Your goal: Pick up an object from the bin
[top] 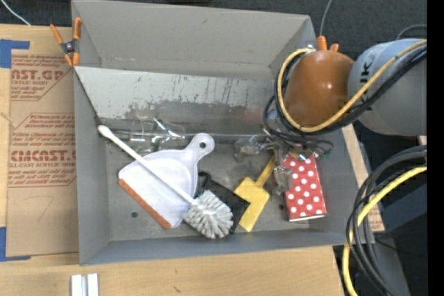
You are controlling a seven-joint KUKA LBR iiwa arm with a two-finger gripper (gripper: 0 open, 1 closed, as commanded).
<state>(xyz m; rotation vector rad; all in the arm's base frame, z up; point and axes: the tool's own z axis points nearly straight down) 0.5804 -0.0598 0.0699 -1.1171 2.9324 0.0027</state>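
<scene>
My gripper [280,157] is low in the right half of the bin, mostly hidden under the arm's orange cover. It hangs just over the top edge of a red box with white dots [304,190] that lies flat by the right wall. Directly left of it a yellow scraper [250,200] lies with its handle pointing up toward the gripper. Nothing shows held in the gripper.
A black pad [222,192] lies under the scraper's left side. Further left are a white round brush with a long handle [208,214], a white dustpan [171,174] with an orange front lip, and clear plastic [147,132] by the back wall.
</scene>
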